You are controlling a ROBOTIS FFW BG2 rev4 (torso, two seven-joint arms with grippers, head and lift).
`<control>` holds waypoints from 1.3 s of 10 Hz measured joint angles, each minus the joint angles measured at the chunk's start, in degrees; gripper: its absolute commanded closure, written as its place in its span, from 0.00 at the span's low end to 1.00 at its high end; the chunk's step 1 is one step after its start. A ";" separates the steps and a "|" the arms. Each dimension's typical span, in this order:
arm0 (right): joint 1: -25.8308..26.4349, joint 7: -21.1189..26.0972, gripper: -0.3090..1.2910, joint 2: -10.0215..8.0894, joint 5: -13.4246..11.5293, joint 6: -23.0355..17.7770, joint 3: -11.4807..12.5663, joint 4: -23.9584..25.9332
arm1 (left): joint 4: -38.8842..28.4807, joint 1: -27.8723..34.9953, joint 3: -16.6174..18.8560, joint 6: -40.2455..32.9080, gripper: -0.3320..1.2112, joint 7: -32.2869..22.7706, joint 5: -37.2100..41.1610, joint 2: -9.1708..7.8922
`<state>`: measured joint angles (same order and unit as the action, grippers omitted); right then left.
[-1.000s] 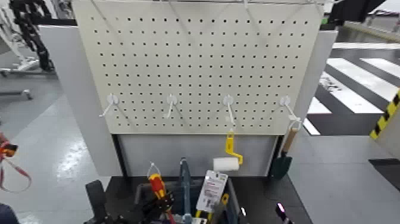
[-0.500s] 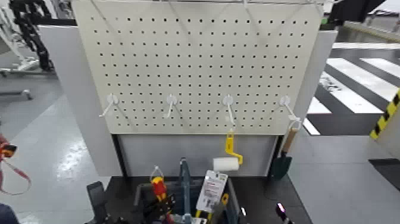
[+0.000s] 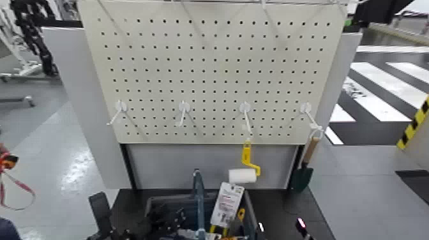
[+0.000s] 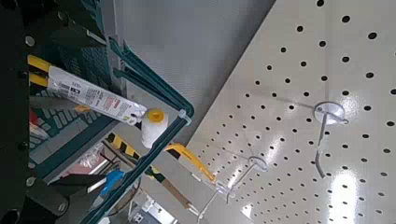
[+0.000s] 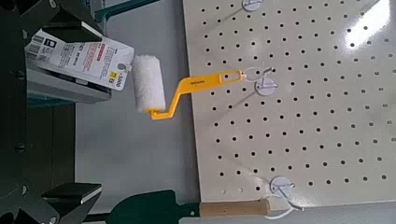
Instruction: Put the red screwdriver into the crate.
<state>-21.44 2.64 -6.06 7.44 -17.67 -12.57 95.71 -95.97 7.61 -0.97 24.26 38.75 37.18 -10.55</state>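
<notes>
The red screwdriver does not show in any view; it is hidden or out of view. The crate [image 3: 150,203] stands at the foot of the pegboard, holding several tools. Its rim also shows in the left wrist view [image 4: 154,89] and its wall in the right wrist view [image 5: 42,91]. My left gripper [image 3: 163,225] is a dark shape low inside the crate's left part. A small part of my right arm [image 3: 299,225] shows to the right of the crate.
A white paint roller with a yellow handle [image 3: 243,172] hangs on a pegboard [image 3: 210,70] hook above the crate. A green trowel [image 3: 302,173] hangs at the right. A carded package [image 3: 226,204] sticks out of the crate, and the crate's dark handle stands upright.
The red screwdriver stood above the crate's rim in my left gripper; it went down into the crate and is now out of sight. The left gripper opened.
</notes>
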 measured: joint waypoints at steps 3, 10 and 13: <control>0.00 0.00 0.29 -0.01 0.03 -0.06 0.00 0.00 | -0.17 0.14 0.03 -2.78 0.30 0.01 0.14 -0.07; -0.04 0.00 0.29 -0.01 0.03 -0.17 0.20 0.02 | -2.95 3.85 -0.54 -20.06 0.29 -12.13 -7.58 0.44; -0.01 0.00 0.29 -0.05 -0.54 -0.87 0.43 0.06 | -3.62 6.53 -0.39 -23.93 0.28 -16.90 -14.12 1.87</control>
<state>-21.45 2.64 -6.12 6.90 -18.53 -12.13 95.78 -99.59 14.13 -1.36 0.34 21.84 23.07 -8.68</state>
